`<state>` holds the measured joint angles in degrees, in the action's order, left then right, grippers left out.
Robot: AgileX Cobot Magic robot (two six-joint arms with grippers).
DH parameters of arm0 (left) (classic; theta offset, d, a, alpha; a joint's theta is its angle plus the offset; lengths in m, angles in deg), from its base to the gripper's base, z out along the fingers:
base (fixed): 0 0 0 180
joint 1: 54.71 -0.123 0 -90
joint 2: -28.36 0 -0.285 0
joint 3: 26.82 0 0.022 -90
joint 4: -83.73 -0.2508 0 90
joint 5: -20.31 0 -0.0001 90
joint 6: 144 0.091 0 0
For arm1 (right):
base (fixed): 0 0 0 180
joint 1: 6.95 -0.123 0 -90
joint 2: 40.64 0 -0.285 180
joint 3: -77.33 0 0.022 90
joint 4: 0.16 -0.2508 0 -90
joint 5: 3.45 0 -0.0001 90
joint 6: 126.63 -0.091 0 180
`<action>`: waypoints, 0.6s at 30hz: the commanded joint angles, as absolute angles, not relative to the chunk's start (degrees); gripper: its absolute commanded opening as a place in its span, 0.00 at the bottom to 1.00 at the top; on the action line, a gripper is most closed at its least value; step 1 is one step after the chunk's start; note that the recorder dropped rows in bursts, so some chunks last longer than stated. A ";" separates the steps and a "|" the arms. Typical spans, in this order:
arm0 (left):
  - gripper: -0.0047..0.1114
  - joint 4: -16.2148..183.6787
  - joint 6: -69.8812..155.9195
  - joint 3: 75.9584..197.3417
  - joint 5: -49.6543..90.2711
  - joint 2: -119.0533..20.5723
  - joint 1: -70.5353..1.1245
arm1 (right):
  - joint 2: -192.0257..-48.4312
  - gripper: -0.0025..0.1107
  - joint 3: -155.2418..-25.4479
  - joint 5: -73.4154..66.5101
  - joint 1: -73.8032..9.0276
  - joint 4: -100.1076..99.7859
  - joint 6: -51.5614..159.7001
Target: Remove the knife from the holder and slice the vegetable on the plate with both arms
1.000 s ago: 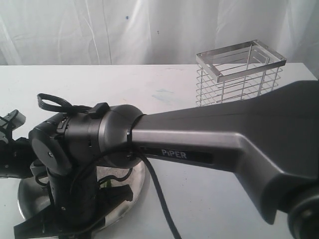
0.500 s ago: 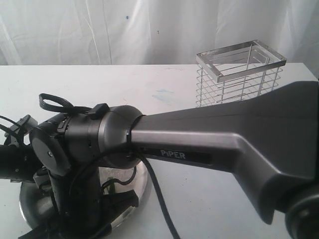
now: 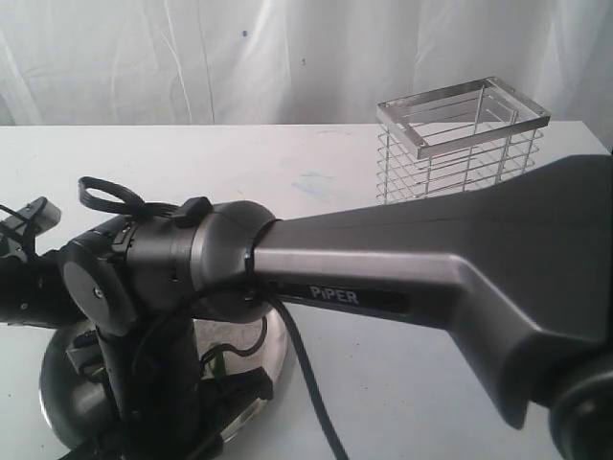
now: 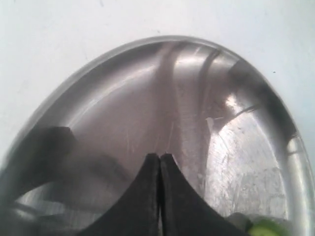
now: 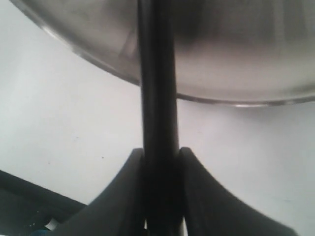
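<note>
The steel plate (image 3: pixel 275 356) lies at the table's near left, largely covered by the right arm (image 3: pixel 431 278) and its wrist. My right gripper (image 5: pixel 160 150) is shut on the knife (image 5: pixel 157 93), whose black length runs from the fingers across the plate's rim (image 5: pixel 236 96). My left gripper (image 4: pixel 160 156) is shut and empty, its tips together just over the plate's scratched surface (image 4: pixel 147 98). A green bit of the vegetable (image 4: pixel 268 229) shows at the picture's edge, beside the left fingers. The wire holder (image 3: pixel 460 144) stands at the back right.
The left arm (image 3: pixel 24 287) comes in from the far left beside the right wrist. A black cable (image 3: pixel 311 393) hangs from the right arm over the white table (image 3: pixel 316 172). A white curtain closes off the back.
The right wrist has crept slightly rightward over the plate. The left arm's end has shifted a little at the far left. Both grippers keep their state.
</note>
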<state>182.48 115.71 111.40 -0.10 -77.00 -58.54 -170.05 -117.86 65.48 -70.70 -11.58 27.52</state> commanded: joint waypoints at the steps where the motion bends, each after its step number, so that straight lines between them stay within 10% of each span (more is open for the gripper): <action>1: 0.04 180.46 113.74 110.99 -4.19 -75.08 -58.72 | -169.93 0.02 -118.00 66.51 -70.26 -11.53 29.18; 18: 0.04 180.11 113.18 107.29 -2.17 -76.59 -58.60 | -169.93 0.02 -118.00 66.51 -70.26 -10.70 29.18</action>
